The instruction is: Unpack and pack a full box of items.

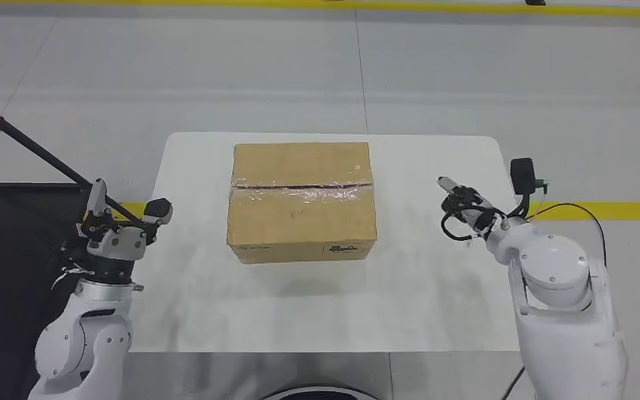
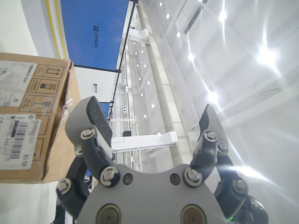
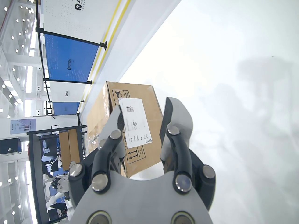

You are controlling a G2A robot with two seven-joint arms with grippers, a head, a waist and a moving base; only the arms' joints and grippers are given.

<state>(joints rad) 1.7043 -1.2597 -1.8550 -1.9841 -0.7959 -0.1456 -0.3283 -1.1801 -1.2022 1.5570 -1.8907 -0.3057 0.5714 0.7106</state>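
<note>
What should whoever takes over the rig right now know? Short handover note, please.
Left gripper: open, empty, beside the box, apart from it.
Right gripper: open, empty, on the box's other side, not touching.
Box: middle of the table, flaps closed, taped along the top seam.
Done: nothing visible yet.
Left: open the box, unpack, repack.

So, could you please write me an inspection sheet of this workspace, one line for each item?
surface: white table, box standing near its middle.
job's things: cardboard box, flaps shut, clear tape along the top seam, a label on its side.
clutter: nothing seen.
grippers: left end effector open, holding nothing; right end effector open, holding nothing; both apart from the box.
cables: black cable arcs by the right arm's wrist, past the table's edge.
surroundings: grey floor with a yellow line; blue panels behind.
</note>
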